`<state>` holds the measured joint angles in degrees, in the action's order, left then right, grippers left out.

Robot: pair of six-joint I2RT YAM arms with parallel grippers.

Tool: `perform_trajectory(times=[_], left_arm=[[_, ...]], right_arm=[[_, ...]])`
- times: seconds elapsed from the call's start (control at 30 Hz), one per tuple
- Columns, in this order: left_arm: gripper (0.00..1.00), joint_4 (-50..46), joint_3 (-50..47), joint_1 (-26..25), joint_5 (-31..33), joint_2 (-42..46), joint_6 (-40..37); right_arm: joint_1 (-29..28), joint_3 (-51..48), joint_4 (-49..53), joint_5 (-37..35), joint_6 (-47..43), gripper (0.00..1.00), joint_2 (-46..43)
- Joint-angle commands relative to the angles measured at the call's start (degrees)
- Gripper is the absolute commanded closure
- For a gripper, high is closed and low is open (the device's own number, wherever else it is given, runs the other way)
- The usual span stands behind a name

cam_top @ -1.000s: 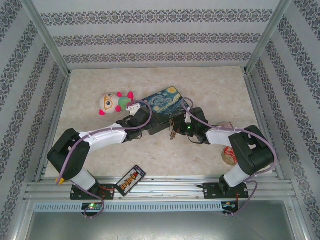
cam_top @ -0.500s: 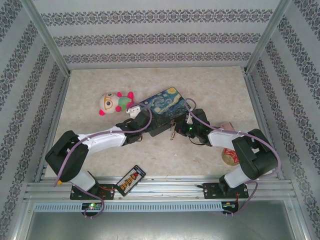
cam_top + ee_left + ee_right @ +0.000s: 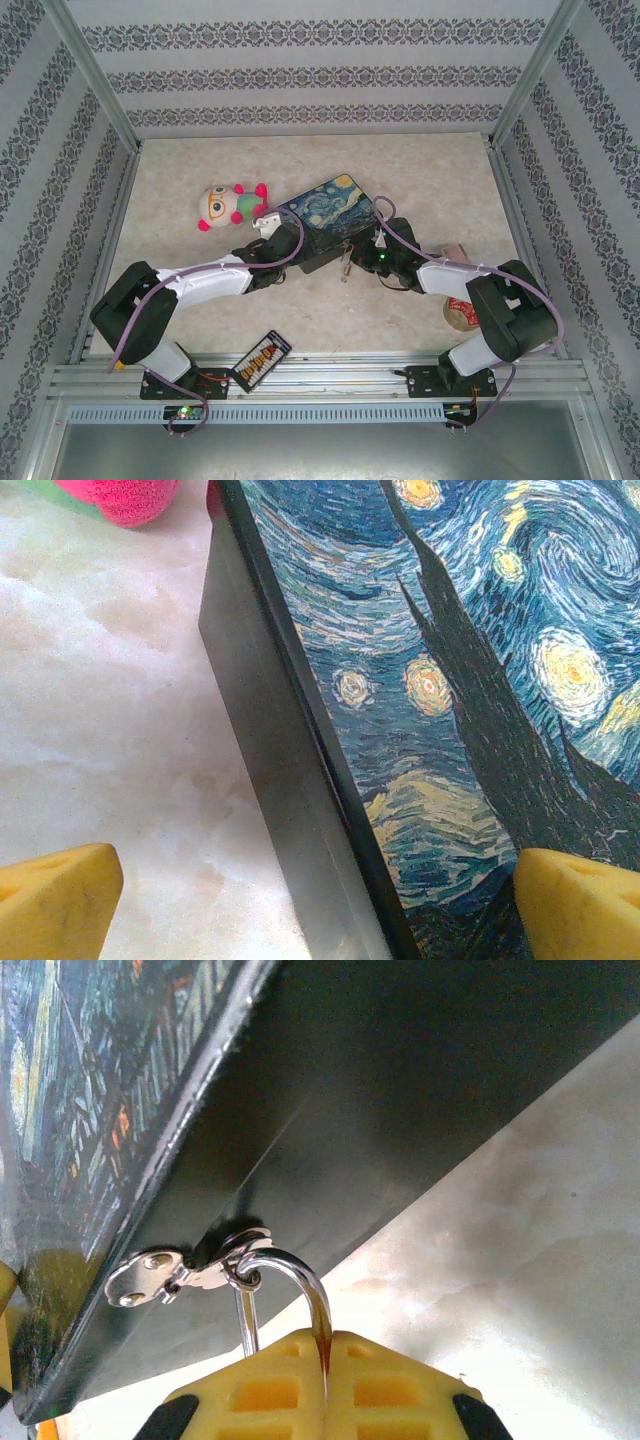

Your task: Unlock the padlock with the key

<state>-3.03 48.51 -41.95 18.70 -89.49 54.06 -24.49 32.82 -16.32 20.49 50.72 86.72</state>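
The desk [image 3: 430, 165] is pale marbled stone. The box [image 3: 325, 212] lies slantwise across its middle, and my two arms meet at its near side.

My left pincer [image 3: 320, 920] is spread wide. One yellow pad is over the bare desk and the other over the painted lid, so the box's long edge runs up between them. It grips nothing.

My right pincer [image 3: 328, 1360] is closed, pads pressed together on the thin silver shackle of the padlock [image 3: 318, 1305]. The shackle rises out of the seam between the pads and hooks through the hasp [image 3: 150, 1278] on the box's dark side wall. The lock's body is hidden behind my pads.

The padlock therefore sits straight ahead of my right pincer, in its grip. Its long axis runs out from the box wall along the line of my fingers. The right arm is the nearer one, while the left is further along the same box, placed to steady it, I judge.

The key is too small for me to pick out, so I cannot tell where it lies.

The lid carries a swirling night-sky painting, and I can read no brand, label or lettering anywhere.
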Motion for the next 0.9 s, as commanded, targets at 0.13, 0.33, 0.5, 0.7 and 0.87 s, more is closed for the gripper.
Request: perform_trajectory(times=[0.13, 0.33, 0.5, 0.7, 0.87], left_arm=[[0.01, -2.22, -1.27, -0.41, 2.48, 0.54, -0.64], [0.01, -1.21, -1.45, -0.41, 1.79, 0.71, -1.15], [0.01, -0.22, -1.32, -0.50, 1.04, 0.82, -2.70], [0.01, -0.24, -1.16, -0.84, 0.97, 0.63, -3.22], [0.01, -1.63, -0.01, -1.64, 1.69, -0.51, -4.74]], right_arm=[[1.64, 0.33, -1.86, -3.37, 2.66, 1.00, -0.58], [1.99, 0.92, -2.45, -3.14, 3.56, 1.00, -0.75], [2.25, 1.28, -3.08, -3.18, 4.36, 1.00, -0.59], [2.34, 1.29, -4.34, -2.30, 5.29, 1.00, -0.23], [2.69, 0.34, -4.31, -3.00, 5.73, 1.00, -0.87]])
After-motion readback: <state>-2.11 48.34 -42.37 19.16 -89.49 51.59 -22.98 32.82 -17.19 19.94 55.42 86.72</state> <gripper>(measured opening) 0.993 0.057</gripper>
